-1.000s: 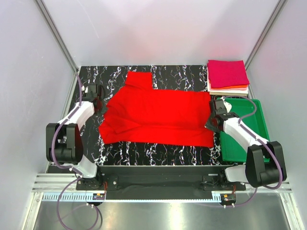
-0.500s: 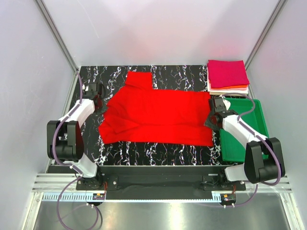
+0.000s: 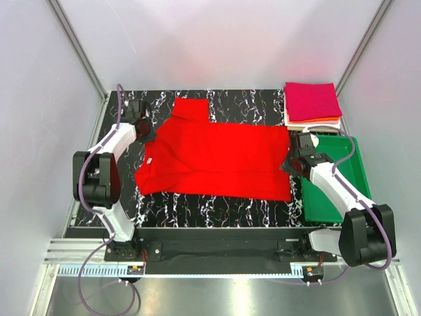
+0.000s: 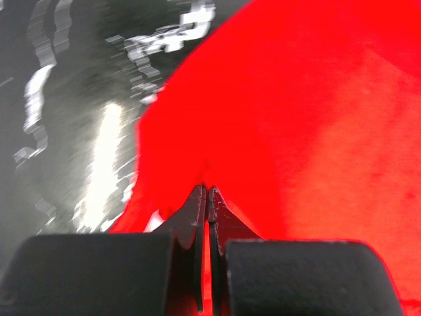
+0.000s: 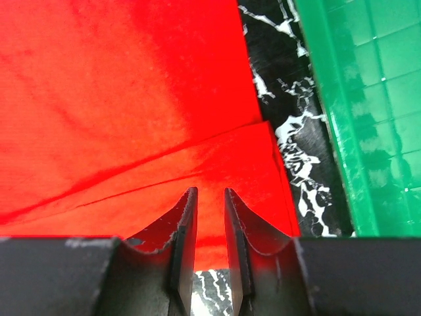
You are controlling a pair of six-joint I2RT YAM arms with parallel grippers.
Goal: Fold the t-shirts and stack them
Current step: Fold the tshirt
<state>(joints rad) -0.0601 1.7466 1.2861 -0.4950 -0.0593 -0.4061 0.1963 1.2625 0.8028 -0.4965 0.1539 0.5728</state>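
Observation:
The bright red t-shirt (image 3: 217, 155) lies spread on the black marble table, one sleeve pointing to the far side. My left gripper (image 3: 143, 128) is at its far left edge, shut on a pinch of red cloth (image 4: 316, 99); the jaws (image 4: 205, 189) are almost together. My right gripper (image 3: 293, 161) is at the shirt's right edge, where the cloth (image 5: 118, 85) lies in folded layers. Its jaws (image 5: 208, 191) stand a narrow gap apart with red cloth below them. Folded magenta (image 3: 312, 101), orange (image 3: 316, 120) and white (image 3: 316, 126) shirts are stacked at the far right corner.
A green plastic tray (image 3: 342, 191) sits at the right edge, just beside my right gripper; its rim shows in the right wrist view (image 5: 368, 99). White walls close in the table on three sides. Bare marble (image 3: 217, 207) runs along the near edge.
My left gripper has moved toward the far side, drawing the shirt's left edge with it. My right gripper has shifted slightly at the right edge.

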